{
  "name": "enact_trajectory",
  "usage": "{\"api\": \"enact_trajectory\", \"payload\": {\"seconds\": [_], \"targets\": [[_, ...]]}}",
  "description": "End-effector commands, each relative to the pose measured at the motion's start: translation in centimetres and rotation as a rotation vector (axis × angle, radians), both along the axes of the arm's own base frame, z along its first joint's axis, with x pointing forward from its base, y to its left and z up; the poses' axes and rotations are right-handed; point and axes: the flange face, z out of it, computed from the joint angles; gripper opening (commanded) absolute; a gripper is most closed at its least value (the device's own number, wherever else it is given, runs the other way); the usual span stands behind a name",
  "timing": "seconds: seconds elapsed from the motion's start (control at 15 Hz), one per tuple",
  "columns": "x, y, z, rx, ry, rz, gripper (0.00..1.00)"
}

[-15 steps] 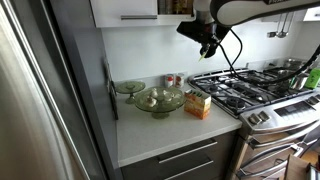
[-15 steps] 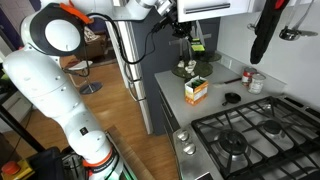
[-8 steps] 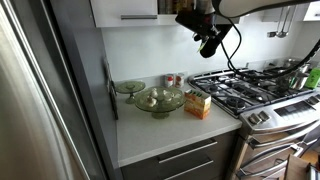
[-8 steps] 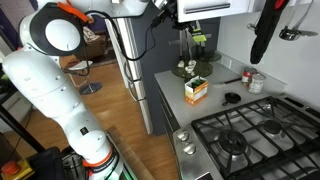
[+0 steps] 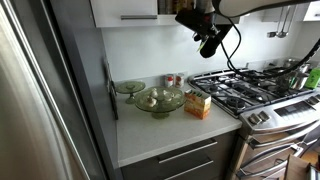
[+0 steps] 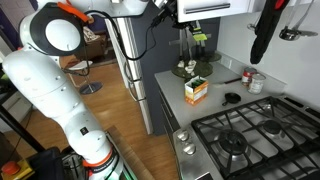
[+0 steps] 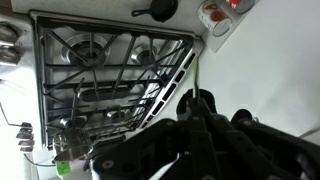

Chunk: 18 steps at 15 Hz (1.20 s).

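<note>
White kitchen worktop [image 5: 160, 130] runs between a steel fridge [image 5: 40, 90] at the left of the frame and a gas stove [image 5: 245, 90] at the right. High over it, in the upper right of an exterior view, hangs the hand [image 5: 206, 48]. It is fully closed with a flat yellow-green item in its grasp; in the wrist view its dark fingers [image 7: 203, 108] sit pressed together in the lower right of the frame. Held that high, it is well apart from everything beneath, probably so that it can travel without brushing anything. Nearest below it is the orange box [image 5: 198, 104], upright on the worktop just beside the stove's edge, its top free for an approach from above. Left of the box is a glass bowl [image 5: 158, 99] with white items inside, and further left, toward the wall, a glass dish [image 5: 129, 87]. Two cans [image 5: 172, 80] stand at the back against the wall, out of the way. A small black pan [image 7: 157, 10] shows at the top of the wrist view, beyond the burners.
</note>
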Motion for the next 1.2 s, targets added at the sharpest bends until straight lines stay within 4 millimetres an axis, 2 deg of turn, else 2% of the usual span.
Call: {"api": "enact_trajectory", "payload": {"seconds": [0.0,0.27,0.53,0.73,0.93,1.0,1.13], "targets": [[-0.6,-0.6,4.1,-0.035,-0.094,0.027,0.0],[-1.1,-1.3,8.7,0.013,-0.21,0.036,0.0],[-0.2,-1.5,11.5,0.069,-0.324,0.029,0.0],[0.9,-1.5,12.6,0.116,-0.404,0.006,0.0],[2.2,-1.3,12.8,0.142,-0.451,-0.016,0.0],[1.1,-1.3,12.5,0.103,-0.413,0.001,0.01],[1.8,-1.3,12.4,0.112,-0.424,-0.006,0.01]]}}
